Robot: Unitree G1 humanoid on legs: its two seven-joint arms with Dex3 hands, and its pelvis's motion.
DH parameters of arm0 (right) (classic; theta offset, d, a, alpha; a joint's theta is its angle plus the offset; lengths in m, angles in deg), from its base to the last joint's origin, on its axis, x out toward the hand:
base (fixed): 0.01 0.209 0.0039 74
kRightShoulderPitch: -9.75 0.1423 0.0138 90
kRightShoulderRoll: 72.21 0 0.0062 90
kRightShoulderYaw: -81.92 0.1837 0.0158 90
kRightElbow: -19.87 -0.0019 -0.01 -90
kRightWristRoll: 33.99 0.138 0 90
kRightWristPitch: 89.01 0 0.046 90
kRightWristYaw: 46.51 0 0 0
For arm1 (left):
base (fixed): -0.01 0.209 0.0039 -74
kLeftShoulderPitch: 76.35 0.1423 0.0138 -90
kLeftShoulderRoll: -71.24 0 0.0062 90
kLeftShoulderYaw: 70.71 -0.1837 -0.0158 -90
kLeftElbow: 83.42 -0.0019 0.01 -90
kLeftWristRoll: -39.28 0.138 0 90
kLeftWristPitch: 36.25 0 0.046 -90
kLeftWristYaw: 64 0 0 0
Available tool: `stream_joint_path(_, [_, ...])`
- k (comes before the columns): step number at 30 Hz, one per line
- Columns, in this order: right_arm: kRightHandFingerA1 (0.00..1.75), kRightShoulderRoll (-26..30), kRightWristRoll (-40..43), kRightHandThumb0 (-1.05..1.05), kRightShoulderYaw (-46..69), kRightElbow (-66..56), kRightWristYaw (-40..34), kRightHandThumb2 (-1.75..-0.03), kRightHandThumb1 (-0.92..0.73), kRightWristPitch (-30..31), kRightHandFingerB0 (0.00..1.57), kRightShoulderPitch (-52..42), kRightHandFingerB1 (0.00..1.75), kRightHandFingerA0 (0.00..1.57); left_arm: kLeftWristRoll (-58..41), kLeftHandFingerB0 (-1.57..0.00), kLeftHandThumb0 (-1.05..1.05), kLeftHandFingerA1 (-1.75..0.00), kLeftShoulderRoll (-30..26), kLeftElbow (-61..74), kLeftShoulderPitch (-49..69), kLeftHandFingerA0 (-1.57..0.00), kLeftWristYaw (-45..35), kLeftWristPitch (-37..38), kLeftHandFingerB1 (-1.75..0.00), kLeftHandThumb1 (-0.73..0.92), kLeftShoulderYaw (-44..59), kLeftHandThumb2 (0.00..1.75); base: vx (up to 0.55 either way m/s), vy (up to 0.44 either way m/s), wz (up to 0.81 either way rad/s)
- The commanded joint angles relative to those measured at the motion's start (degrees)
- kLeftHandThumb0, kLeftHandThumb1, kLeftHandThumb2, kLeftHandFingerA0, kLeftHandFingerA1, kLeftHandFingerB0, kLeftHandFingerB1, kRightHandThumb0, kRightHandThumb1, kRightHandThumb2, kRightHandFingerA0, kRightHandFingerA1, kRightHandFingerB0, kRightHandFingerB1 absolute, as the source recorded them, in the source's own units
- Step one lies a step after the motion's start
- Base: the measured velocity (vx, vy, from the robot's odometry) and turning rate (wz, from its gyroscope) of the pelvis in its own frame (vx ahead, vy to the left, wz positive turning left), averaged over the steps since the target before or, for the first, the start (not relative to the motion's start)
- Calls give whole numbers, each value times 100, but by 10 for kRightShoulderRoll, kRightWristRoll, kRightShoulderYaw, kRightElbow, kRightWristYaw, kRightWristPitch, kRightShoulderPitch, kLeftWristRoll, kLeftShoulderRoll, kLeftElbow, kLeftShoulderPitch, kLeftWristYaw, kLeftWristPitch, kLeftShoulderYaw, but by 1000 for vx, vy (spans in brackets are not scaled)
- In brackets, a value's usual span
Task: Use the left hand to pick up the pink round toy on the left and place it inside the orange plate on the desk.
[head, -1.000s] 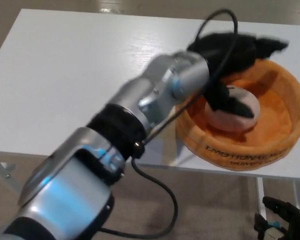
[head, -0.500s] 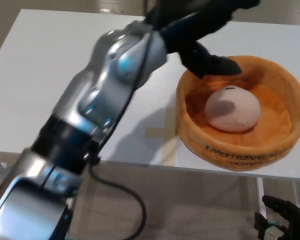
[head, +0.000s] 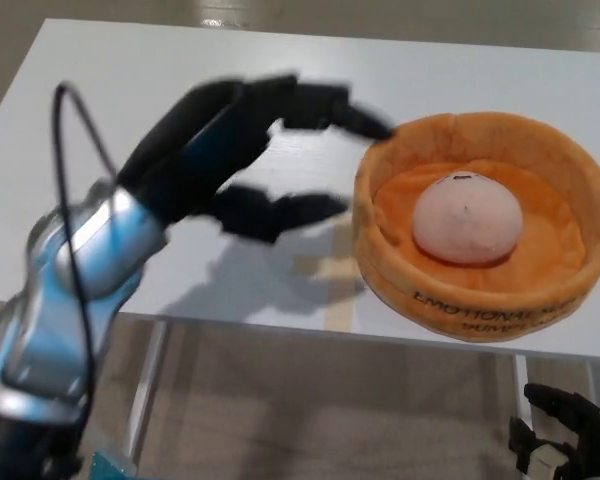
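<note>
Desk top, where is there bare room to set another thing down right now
The white desk is bare along its far edge and whole left part, behind and left of the left hand. The near right is crowded: the orange plate fills it, with the pink round toy inside. The open hand hangs beside the plate's left rim.

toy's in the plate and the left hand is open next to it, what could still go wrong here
1. The open left hand is in the air, higher than the rim of the soft orange plate; a sideways sweep lower down could catch and drag it.
2. The plate sits at the front edge of the white desk, so a nudge might tip it and the pink round toy off.
</note>
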Motion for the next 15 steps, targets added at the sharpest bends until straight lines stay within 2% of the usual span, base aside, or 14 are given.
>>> stream_joint_path(1, [92,12,11,-25,9,8,2,-64,-57,-7,52,-14,62,55,-480,-82,-31,-46,-96,68,371,-66,-412,-79,-45,61,120,58,0,0,0])
stream_joint_path(2, [92,14,6,-25,4,8,-2,-64,-57,-7,52,-14,62,55,-465,-82,-31,-46,-101,59,383,-66,-411,-75,-45,61,115,58,0,0,0])
stream_joint_path(3, [89,15,6,-24,4,9,-2,-63,-58,-6,53,-13,59,55,-447,-76,-20,-47,-99,39,398,-67,-408,-63,-45,64,110,58,0,0,0])
stream_joint_path(5, [89,15,9,-24,7,9,-1,-63,-58,-4,53,-11,59,55,-432,-76,-20,-47,-95,18,411,-67,-404,-50,-45,64,105,58,0,0,0])
stream_joint_path(6, [89,16,8,-23,6,8,0,-64,-58,-3,52,-11,62,52,-408,-69,-4,-45,-87,-3,422,-62,-385,-43,-46,69,99,60,0,0,0])
stream_joint_path(10, [90,16,13,-23,10,8,9,-64,-59,-2,52,-13,61,52,-347,-69,-8,-43,-76,-50,443,-62,-341,-18,-44,67,85,60,0,0,0])
stream_joint_path(13, [87,15,9,-23,7,8,1,-61,-60,-3,52,-16,57,56,-253,-59,-5,-41,-28,-156,448,-56,-234,45,-41,71,77,61,0,0,0])
stream_joint_path(15, [90,15,2,-25,1,9,-4,-61,-59,-3,52,-15,57,56,-193,-59,-8,-41,-10,-216,434,-59,-158,86,-40,70,74,61,0,0,0])
